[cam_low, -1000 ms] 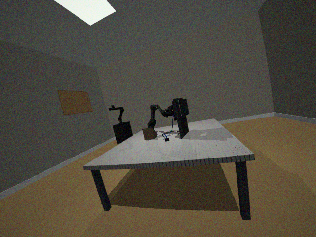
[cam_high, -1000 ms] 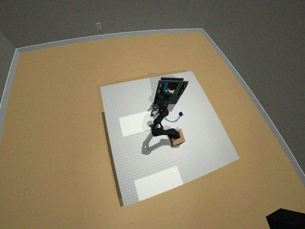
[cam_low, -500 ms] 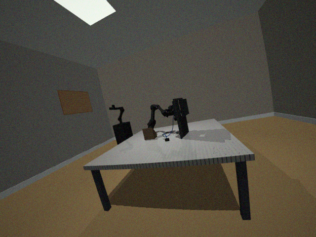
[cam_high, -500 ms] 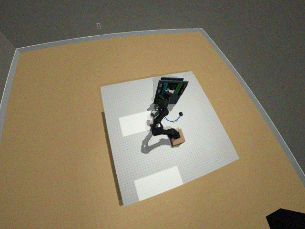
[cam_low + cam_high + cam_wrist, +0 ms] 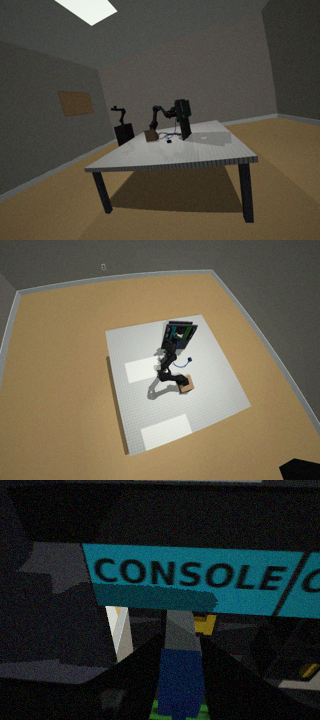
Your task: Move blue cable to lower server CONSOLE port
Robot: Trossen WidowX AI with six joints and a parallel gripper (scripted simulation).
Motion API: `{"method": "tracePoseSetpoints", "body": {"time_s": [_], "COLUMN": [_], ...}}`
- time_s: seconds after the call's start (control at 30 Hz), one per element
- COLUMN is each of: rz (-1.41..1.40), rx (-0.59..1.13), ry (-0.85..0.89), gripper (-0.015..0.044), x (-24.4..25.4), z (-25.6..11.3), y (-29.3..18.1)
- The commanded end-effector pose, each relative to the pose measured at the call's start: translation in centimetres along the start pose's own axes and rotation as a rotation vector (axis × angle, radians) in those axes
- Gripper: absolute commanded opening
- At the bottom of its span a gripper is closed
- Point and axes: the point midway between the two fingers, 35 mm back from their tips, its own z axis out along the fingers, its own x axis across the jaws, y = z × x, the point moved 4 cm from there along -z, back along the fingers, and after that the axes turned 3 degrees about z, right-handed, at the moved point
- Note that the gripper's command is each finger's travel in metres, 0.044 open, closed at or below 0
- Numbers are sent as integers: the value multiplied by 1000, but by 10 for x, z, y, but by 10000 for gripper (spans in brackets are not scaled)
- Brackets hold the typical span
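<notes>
Surface: white, beneath the rack [image 5: 182, 344] [image 5: 186, 129]
Claw [image 5: 178, 336] [image 5: 180, 642]: closed on blue plug [image 5: 181, 680], under the CONSOLE label [image 5: 190, 575]
Plug: probably light, stiff; best gripped by its sides
Cable [image 5: 180, 366] [image 5: 175, 126]: likely soft, dragging

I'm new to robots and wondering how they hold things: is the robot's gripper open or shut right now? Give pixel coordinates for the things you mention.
Shut on the blue and grey plug [image 5: 180, 680]: the gripper's [image 5: 180, 645] two dark fingers flank it closely.
</notes>
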Motion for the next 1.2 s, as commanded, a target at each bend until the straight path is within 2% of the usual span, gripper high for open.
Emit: {"method": "tracePoseSetpoints", "body": {"time_s": [0.0, 1.17], "rz": [5, 6], "rx": [3, 3], "ry": [-7, -9], "gripper": [0, 0], "x": [-1, 0], "z": [2, 11], "y": [0, 4]}}
